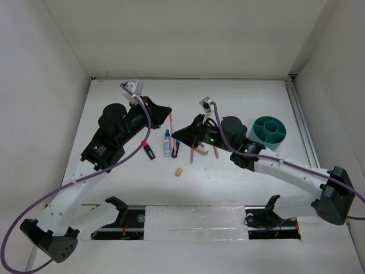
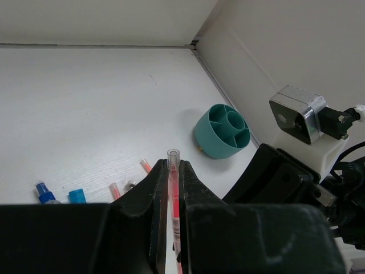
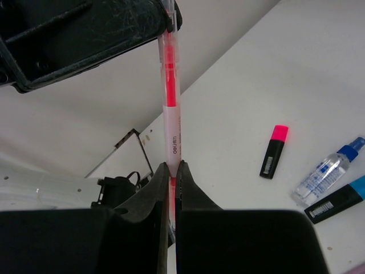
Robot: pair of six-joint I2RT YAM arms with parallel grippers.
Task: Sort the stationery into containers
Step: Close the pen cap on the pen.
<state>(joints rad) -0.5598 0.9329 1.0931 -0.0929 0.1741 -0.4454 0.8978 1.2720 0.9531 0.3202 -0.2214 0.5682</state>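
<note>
A thin pink pen with a clear barrel (image 1: 171, 124) hangs above the table, held by both grippers. My left gripper (image 1: 169, 111) is shut on its far end (image 2: 173, 171). My right gripper (image 1: 174, 137) is shut on its middle. On the table below lie a pink-capped black marker (image 1: 149, 150), a clear blue-capped bottle (image 1: 167, 142), a blue-capped marker (image 1: 175, 149), a tiny tan piece (image 1: 179, 171), a pink block (image 1: 201, 150) and salmon pencils (image 1: 193, 154). The teal divided cup (image 1: 268, 132) stands at the right, beyond my right arm.
White walls close the table on the left, back and right; the cup (image 2: 222, 131) stands close to the right wall. A slotted rail with the arm bases runs along the near edge (image 1: 194, 220). Purple cables loop from both wrists.
</note>
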